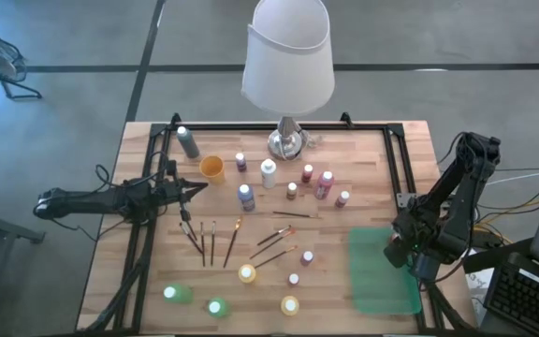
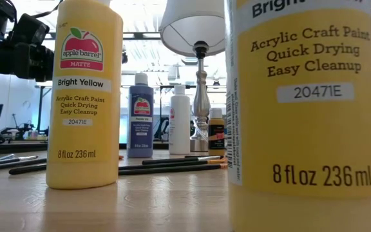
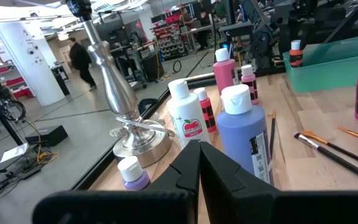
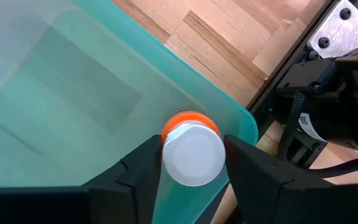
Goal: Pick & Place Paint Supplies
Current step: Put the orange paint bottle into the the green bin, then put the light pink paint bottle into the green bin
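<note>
Right pincer [image 4: 191, 165] over far right corner of green tray [image 4: 61, 93], jaws apart, flanking upright orange bottle [image 4: 192, 149] w/ white cap; we can't tell if pads touch. Bottle axis vertical, standing inside tray, so we judge straight lift clears it. Tray otherwise bare. Left pincer [image 3: 199, 163] together, empty, beside blue bottle [image 3: 246, 140], nearer remaining bottles & brushes [image 1: 206, 241] mid-table.

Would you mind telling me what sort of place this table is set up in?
Probably a robotics lab or workshop: the left wrist view shows equipment racks and floor cables beyond the wooden table, with a person walking past.
</note>
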### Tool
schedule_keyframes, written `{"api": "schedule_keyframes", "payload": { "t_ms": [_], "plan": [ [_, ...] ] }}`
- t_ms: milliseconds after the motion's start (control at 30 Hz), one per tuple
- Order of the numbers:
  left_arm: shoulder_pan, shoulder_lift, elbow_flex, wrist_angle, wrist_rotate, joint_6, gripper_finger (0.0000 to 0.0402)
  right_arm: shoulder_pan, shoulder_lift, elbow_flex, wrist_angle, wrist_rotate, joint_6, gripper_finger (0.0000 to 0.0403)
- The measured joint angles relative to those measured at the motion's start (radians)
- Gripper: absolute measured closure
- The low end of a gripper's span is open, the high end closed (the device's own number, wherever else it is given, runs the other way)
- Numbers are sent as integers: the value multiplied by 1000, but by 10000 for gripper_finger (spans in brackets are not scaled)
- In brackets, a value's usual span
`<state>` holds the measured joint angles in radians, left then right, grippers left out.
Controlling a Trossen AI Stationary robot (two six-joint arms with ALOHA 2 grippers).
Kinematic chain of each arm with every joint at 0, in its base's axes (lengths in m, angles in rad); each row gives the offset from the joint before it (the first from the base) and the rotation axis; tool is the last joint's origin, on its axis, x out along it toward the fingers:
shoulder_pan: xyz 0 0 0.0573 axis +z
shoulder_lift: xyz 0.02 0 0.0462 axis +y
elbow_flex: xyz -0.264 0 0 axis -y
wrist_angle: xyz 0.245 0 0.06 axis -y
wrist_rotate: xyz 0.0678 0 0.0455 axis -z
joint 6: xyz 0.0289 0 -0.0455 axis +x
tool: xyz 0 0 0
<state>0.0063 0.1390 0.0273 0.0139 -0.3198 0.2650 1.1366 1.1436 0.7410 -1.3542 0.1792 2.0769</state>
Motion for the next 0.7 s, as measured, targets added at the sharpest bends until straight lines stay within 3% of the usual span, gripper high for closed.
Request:
{"api": "schedule_keyframes", "payload": {
  "t_ms": [267,700],
  "plan": [
    [0,0,0,0,0,0,389,0,2,1,-28,2,-4,197],
    [0,0,0,0,0,0,389,0,1,1,-80,30,14,193]
  ]
}}
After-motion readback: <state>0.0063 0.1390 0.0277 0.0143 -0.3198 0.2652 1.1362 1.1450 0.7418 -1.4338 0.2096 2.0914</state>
